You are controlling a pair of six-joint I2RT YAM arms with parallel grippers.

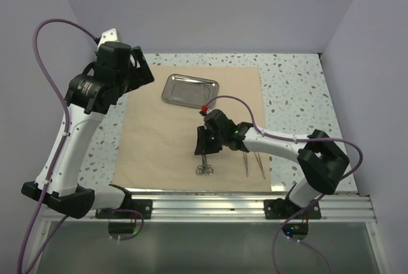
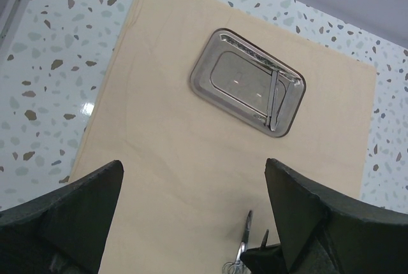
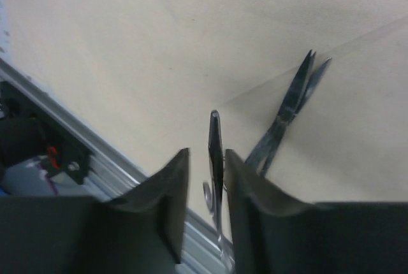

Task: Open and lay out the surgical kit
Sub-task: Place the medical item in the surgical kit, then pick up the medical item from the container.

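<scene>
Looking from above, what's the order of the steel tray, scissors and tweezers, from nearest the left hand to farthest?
1. Steel tray, far side, just right of the left hand.
2. Scissors, near edge, by the right hand.
3. Tweezers, near edge, farther right still.

Bright, even overhead light; shadows are faint. Glare spots the counter [image 2: 38,95] and the steel tray [image 2: 236,83]. The right wrist view is soft, its scissors [image 3: 215,146] blurred.
</scene>
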